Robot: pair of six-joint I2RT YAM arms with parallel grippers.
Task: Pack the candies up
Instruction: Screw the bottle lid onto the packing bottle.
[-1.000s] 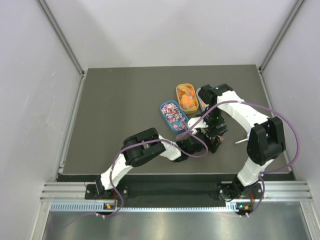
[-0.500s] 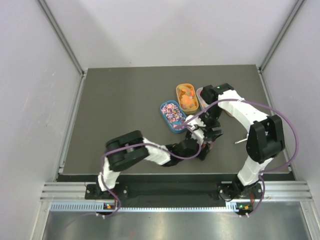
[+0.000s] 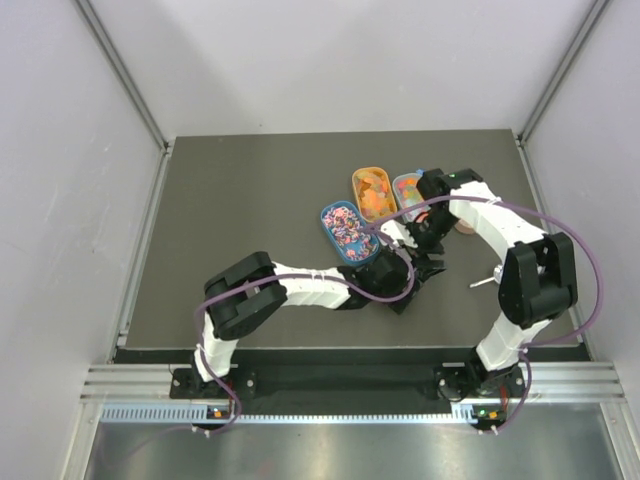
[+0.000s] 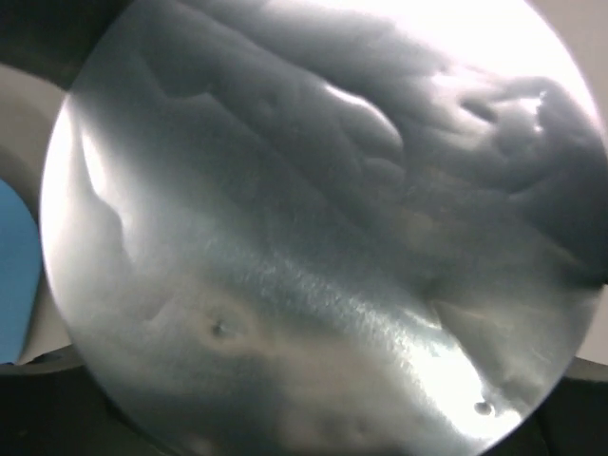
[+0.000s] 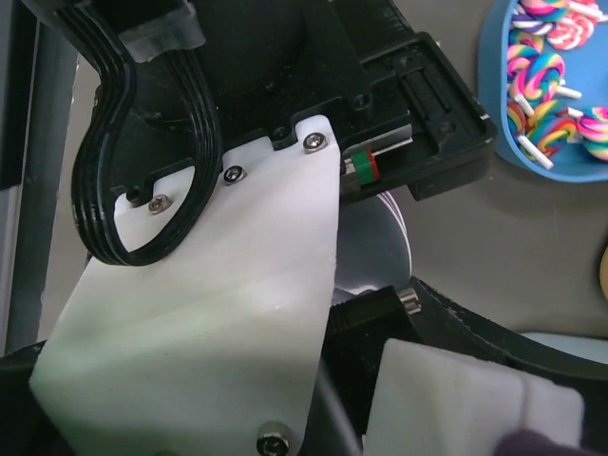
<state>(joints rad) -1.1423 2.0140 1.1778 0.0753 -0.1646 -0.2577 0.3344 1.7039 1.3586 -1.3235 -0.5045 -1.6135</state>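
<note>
The candies lie in three oval trays. Swirly sweets (image 3: 347,228) fill a blue tray (image 3: 325,213), orange gummies (image 3: 375,195) an orange tray, and bright bits (image 3: 408,186) a third tray. A shiny silver round lid (image 5: 375,252) hangs just right of the blue tray. My right gripper (image 3: 428,262) holds the lid across its width, with one black fingertip (image 5: 410,302) at its edge. My left gripper (image 3: 404,272) faces the lid flat-on, jaws wide, with the lid between them. The lid (image 4: 313,237) fills the left wrist view.
A metal scoop (image 3: 483,283) lies on the dark mat right of both grippers. The left wrist's white cover (image 5: 218,313) hides much of the right wrist view. The blue tray's rim (image 5: 494,104) sits close beside the left gripper. Grey walls stand on three sides.
My left arm has shifted left and slightly back, with its gripper up against the lid. The right arm has shifted slightly, uncovering the third tray.
</note>
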